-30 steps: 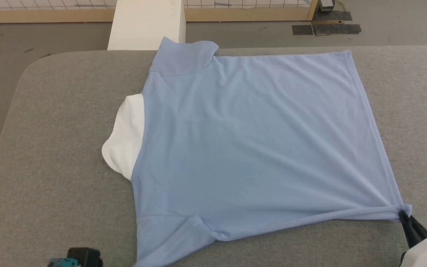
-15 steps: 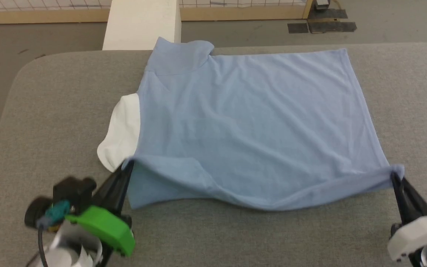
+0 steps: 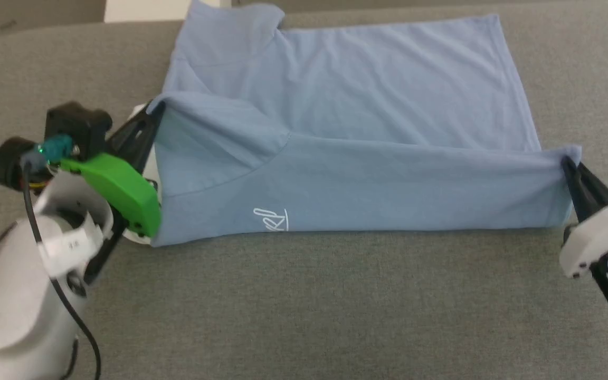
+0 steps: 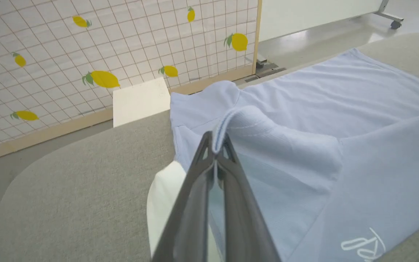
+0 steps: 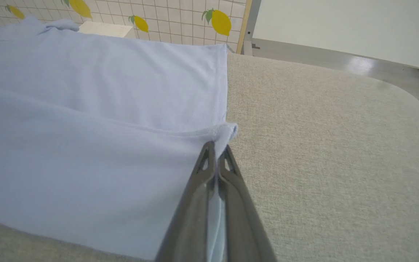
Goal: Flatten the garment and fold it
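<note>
- The garment, a light blue T-shirt, lies on the gray tabletop. Its near part is lifted and stretched as a taut band between the 2 pairs of fingers, and the lower edge of that band reaches down to the tabletop.
- Beyond the fingertips, the rest of the blue fabric lies flat with only faint creases.
- The left fingers are pressed together on a fold of blue fabric at the sleeve end. In the left wrist view this fold curls over their tips.
- The right fingers pinch the opposite corner at the hem. In the right wrist view a small tuft pokes out past their tips.
- A white script mark sits low on the hanging band, nearer the left fingers than the right.
- A white panel of the garment shows just beside and under the left fingers, on the side away from the right fingers.
- A green cover sits on the left wrist behind those fingers.
- Past the tabletop's far edge, ahead of the left fingers, stand a white block and a grid panel printed with lemons.
</note>
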Motion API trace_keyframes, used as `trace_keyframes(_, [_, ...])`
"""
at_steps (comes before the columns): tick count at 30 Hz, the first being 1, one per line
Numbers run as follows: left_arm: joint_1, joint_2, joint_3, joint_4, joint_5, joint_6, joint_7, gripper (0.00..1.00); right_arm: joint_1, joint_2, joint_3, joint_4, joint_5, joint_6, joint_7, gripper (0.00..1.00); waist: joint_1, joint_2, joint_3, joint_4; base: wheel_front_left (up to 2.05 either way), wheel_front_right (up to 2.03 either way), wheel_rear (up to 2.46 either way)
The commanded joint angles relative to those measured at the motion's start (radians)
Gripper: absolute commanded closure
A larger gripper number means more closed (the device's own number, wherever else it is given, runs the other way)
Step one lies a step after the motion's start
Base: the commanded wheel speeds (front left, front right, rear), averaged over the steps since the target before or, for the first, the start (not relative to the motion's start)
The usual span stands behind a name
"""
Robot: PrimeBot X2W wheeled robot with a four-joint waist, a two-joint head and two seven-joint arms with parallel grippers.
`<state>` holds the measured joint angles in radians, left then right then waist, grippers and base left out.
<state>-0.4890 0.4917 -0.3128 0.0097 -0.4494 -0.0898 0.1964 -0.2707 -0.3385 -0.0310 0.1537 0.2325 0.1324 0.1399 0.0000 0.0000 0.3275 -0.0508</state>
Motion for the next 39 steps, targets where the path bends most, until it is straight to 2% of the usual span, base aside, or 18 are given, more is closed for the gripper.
trace_keyframes(1, [-0.037, 0.015, 0.000, 0.032, -0.010, -0.008, 0.019, 1.00, -0.043, -0.009, 0.014, 0.019, 0.020, -0.002, 0.013, 1.00, 0.0000, 0.0000, 0.065, -0.023, 0.00, 0.00, 0.00])
trace_keyframes(10, [-0.084, 0.025, -0.002, 0.208, -0.110, -0.007, 0.237, 1.00, -0.216, -0.037, 0.116, 0.149, 0.128, -0.002, 0.180, 1.00, 0.0000, 0.0000, 0.137, -0.038, 0.00, 0.00, 0.00])
trace_keyframes(14, [-0.056, 0.008, -0.012, 0.242, -0.176, 0.003, 0.352, 1.00, -0.256, -0.045, 0.138, 0.205, 0.177, -0.002, 0.297, 1.00, 0.0000, 0.0000, 0.139, -0.030, 0.00, 0.00, 0.00])
trace_keyframes(16, [-0.041, -0.001, -0.008, 0.236, -0.197, 0.017, 0.377, 1.00, -0.265, -0.046, 0.132, 0.218, 0.195, -0.002, 0.341, 1.00, 0.0000, 0.0000, 0.131, -0.024, 0.00, 0.00, 0.00])
trace_keyframes(17, [-0.037, -0.006, 0.000, 0.226, -0.197, 0.026, 0.359, 0.48, -0.267, -0.044, 0.123, 0.221, 0.202, -0.002, 0.357, 1.00, 0.0000, 0.0000, 0.125, -0.021, 0.00, 0.00, 0.00])
trace_keyframes(18, [-0.035, -0.010, 0.009, 0.218, -0.190, 0.037, 0.329, 0.48, -0.267, -0.042, 0.115, 0.220, 0.203, -0.002, 0.361, 0.91, 0.0000, 0.0000, 0.117, -0.019, 0.00, 0.00, 0.00])
trace_keyframes(19, [-0.031, -0.013, 0.016, 0.210, -0.176, 0.045, 0.287, 0.00, -0.264, -0.040, 0.106, 0.214, 0.200, -0.002, 0.357, 0.42, 0.0000, 0.0000, 0.107, -0.015, 0.00, 0.00, 0.00])
trace_keyframes(20, [-0.026, -0.014, 0.020, 0.203, -0.160, 0.051, 0.248, 0.00, -0.258, -0.036, 0.095, 0.209, 0.200, -0.002, 0.350, 0.07, 0.0000, 0.0000, 0.097, -0.012, 0.00, 0.00, 0.00])
trace_keyframes(21, [-0.019, -0.019, 0.026, 0.195, -0.140, 0.060, 0.190, 0.00, -0.248, -0.029, 0.079, 0.203, 0.200, -0.002, 0.336, 0.00, 0.0000, 0.0000, 0.081, -0.008, 0.00, 0.00, 0.00])
trace_keyframes(27, [0.080, -0.088, 0.086, 0.148, -0.057, 0.157, -0.167, 0.00, -0.132, 0.016, 0.010, 0.114, 0.184, -0.002, 0.173, 0.00, 0.0000, 0.0000, -0.015, 0.008, 0.00, 0.00, 0.00])
trace_keyframes(31, [0.180, -0.132, 0.095, 0.105, -0.028, 0.206, -0.315, 0.00, -0.027, 0.059, -0.021, 0.033, 0.155, -0.002, 0.045, 0.00, 0.0000, 0.0000, -0.063, 0.012, 0.00, 0.00, 0.00])
trace_keyframes(35, [0.270, -0.172, 0.097, 0.077, -0.017, 0.251, -0.388, 0.00, 0.063, 0.119, -0.051, -0.031, 0.118, -0.002, -0.061, 0.00, 0.0000, 0.0000, -0.091, 0.006, 0.00, 0.00, 0.00])
trace_keyframes(39, [0.329, -0.190, 0.073, 0.084, -0.004, 0.277, -0.384, 0.00, 0.129, 0.193, -0.085, -0.078, 0.083, -0.002, -0.140, 0.00, 0.0000, 0.0000, -0.110, -0.006, 0.00, 0.00, 0.00])
